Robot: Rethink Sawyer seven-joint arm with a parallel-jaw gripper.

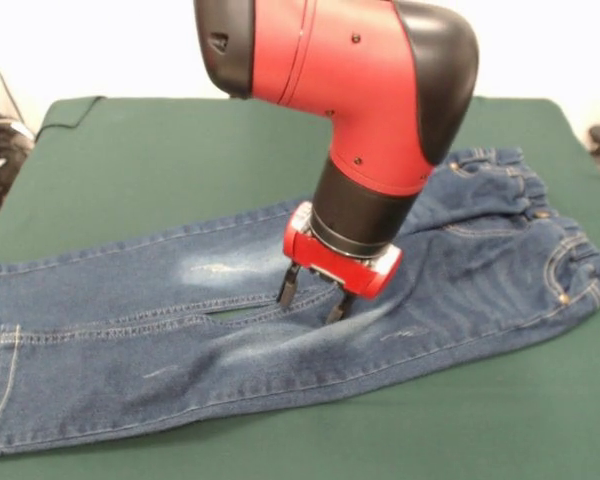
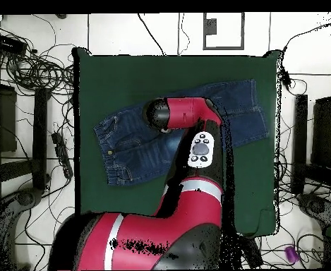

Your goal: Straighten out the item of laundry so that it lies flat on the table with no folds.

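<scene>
The item of laundry point(image 1: 160, 330) is a small pair of blue denim jeans spread across the dark green table point(image 1: 160, 160). Its legs reach toward the left edge in the front view and its elastic waistband point(image 1: 570, 250) bunches at the right. My gripper point(image 1: 313, 297) hangs over the crotch area where the two legs meet, open, its fingertips just above or touching the denim, nothing between them. In the overhead view the red arm covers the middle of the jeans point(image 2: 129, 145) and hides the gripper.
Cables point(image 1: 0, 140) lie off the table's far left corner in the front view. Around the table point(image 2: 104, 77) the overhead view shows many cables point(image 2: 34, 67) and dark equipment on the floor.
</scene>
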